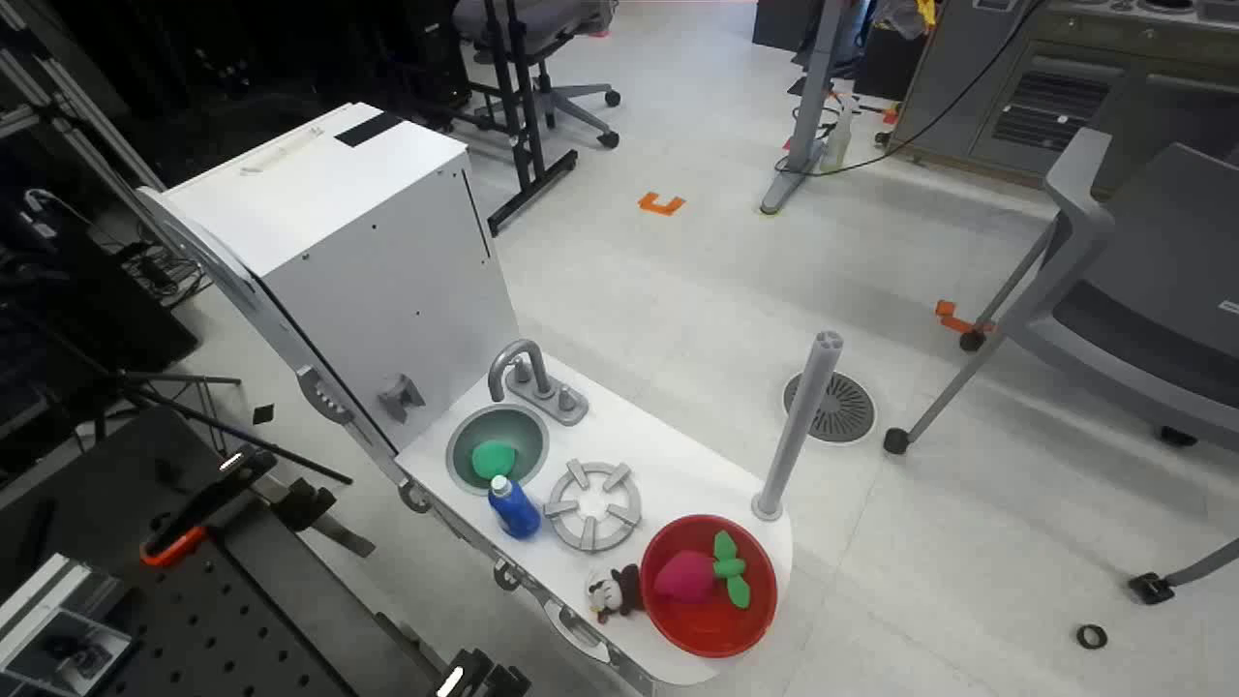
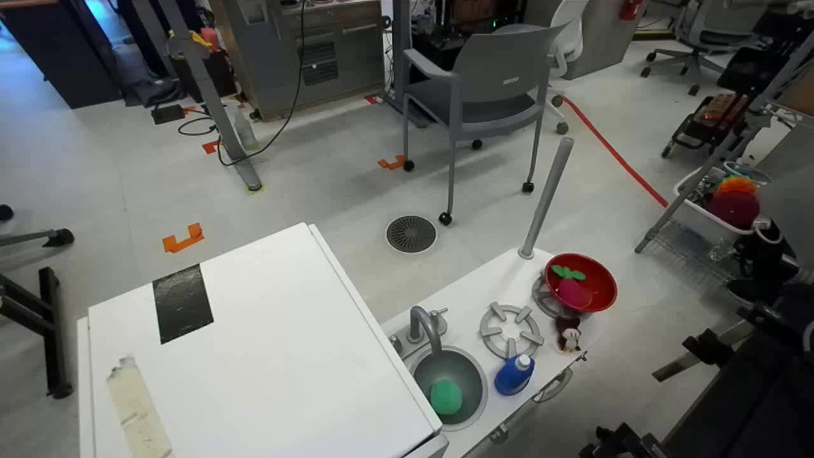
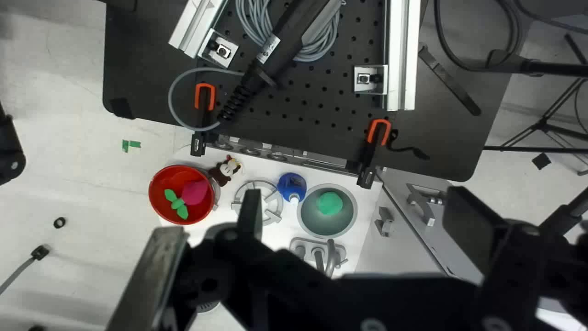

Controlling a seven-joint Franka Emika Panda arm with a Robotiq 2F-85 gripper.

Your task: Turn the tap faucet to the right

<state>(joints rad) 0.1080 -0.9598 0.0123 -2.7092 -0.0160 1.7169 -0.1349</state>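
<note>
The silver-grey tap faucet stands behind the sink on the white toy counter in both exterior views, at its post [image 1: 543, 383] and its curved spout [image 2: 430, 327]. The spout bends over the sink's rim, towards the side near the tall white box. In the wrist view the faucet [image 3: 331, 256] is below the sink [image 3: 328, 229], its lower part cut off by the gripper's body. My gripper [image 3: 356, 202] is open and empty, fingers wide apart, seen high above the counter and touching nothing. It does not show in the exterior views.
A green round toy [image 3: 330, 203] lies in the sink. A blue bottle [image 1: 514, 508], stove ring [image 1: 634, 499], plush figure [image 1: 608, 590] and red bowl [image 1: 710, 634] share the counter. A tall grey post [image 1: 799, 426] and white box [image 1: 407, 281] rise from it. A black table [image 3: 298, 110] borders it.
</note>
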